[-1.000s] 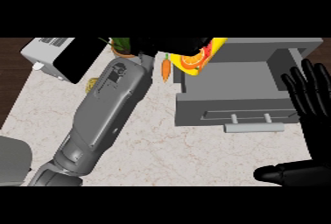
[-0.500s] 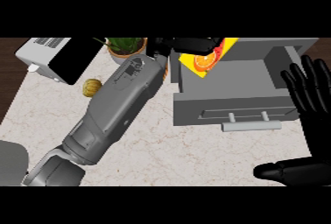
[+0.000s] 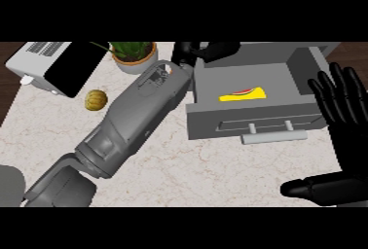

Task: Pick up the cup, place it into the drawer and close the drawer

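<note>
Since a moment ago the cup (image 3: 242, 94) has gone from the left hand (image 3: 206, 50) into the open drawer (image 3: 251, 119), where it lies on its side, yellow and red. That hand sits at the drawer's back-left corner, its fingers too dark to read; the right hand (image 3: 338, 121) rests spread at the right edge. Placing looks done, so closing the drawer remains.

Even, bright light; perhaps faint shadows.
</note>
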